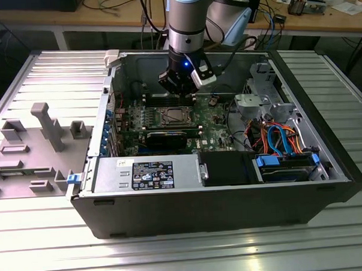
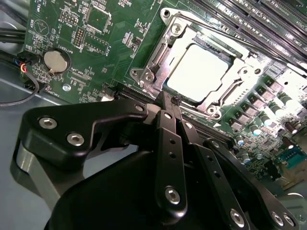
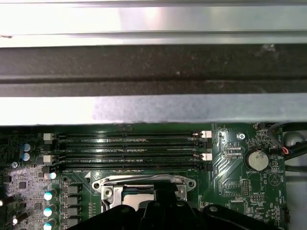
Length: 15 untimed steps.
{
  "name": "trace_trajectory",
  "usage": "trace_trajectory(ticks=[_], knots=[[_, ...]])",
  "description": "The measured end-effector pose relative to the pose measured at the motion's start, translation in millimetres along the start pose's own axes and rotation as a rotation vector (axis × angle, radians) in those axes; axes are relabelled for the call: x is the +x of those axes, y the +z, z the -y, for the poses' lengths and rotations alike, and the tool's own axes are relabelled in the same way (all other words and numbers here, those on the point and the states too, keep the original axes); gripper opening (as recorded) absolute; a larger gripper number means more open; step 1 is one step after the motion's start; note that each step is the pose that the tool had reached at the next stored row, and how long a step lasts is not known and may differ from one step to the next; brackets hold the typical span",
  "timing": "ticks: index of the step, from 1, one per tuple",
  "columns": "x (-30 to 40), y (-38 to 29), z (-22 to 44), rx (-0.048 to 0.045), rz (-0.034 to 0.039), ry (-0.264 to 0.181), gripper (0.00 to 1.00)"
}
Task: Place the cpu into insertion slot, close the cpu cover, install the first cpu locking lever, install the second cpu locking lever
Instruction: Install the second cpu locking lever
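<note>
Pincer (image 2: 169, 101) fingers together, empty, poised at far edge of cpu cover (image 2: 158, 57); cover apparently closed over seated cpu (image 2: 199, 72).

Even bright light, glare on the cpu (image 2: 200, 72) — blown white, sharp focus

A ribbed metal table (image 1: 54, 249) fronts what seems a cluttered wooden bench (image 1: 121, 15) behind.

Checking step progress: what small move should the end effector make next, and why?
Probably lower the end effector slightly: the silvery square cpu already lies under the closed silvery metal frame cover, and the tips hover beside that frame's edge.
</note>
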State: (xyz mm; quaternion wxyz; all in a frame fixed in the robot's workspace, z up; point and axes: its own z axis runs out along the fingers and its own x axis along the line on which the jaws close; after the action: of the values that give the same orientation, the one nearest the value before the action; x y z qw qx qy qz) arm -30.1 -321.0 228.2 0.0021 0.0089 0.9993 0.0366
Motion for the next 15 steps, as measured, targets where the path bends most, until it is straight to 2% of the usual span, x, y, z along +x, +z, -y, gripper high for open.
trace_trajectory(ticks=[2,8,15], knots=[[0.0,-2.2,-0.2,-0.0001,0.0001,0.0,0.11],[0.0,-3.0,-0.2,0.0,0.0,0.0,0.11],[0.0,-3.1,2.9,-0.0002,0.0001,0.0,0.11]])
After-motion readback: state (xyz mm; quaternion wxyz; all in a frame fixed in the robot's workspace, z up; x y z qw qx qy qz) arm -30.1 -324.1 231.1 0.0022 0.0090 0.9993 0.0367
